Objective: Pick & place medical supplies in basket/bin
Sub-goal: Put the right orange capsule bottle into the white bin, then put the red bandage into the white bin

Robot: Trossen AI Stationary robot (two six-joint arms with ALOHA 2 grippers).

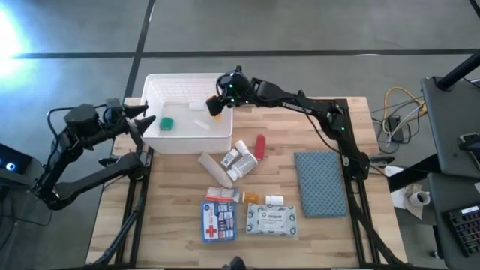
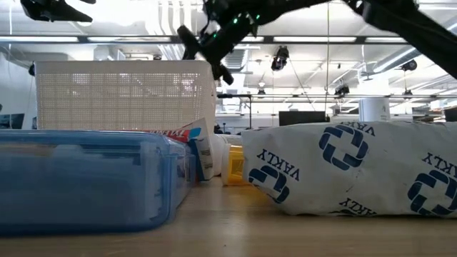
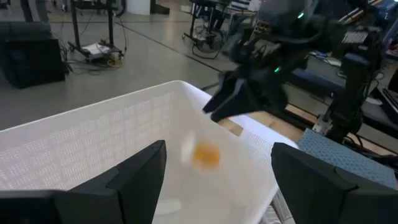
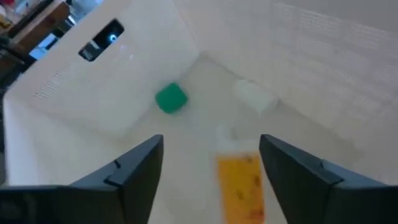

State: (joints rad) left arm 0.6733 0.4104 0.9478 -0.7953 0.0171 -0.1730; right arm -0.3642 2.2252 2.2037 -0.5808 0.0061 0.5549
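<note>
The white slotted bin (image 1: 225, 135) stands at the table's far left. My right gripper (image 1: 218, 103) hovers open over the bin's right part. An orange bottle with a white cap (image 4: 239, 182) is in mid-air below its fingers, blurred, apart from them (image 3: 205, 154). A green piece (image 4: 170, 98) and a small white item (image 4: 254, 96) lie on the bin's floor. My left gripper (image 1: 142, 118) waits open at the bin's left wall. On the table lie the tan roll (image 1: 214, 169), white pill bottles (image 1: 238, 159), red tube (image 1: 260, 145), first-aid pouch (image 1: 219, 222) and wipes pack (image 1: 272, 221).
A blue-grey cloth pad (image 1: 321, 182) lies on the table's right part. A small orange bottle (image 1: 251, 198) and a small white item (image 1: 274, 199) sit above the wipes pack. Cables and a monitor stand off the table's right edge.
</note>
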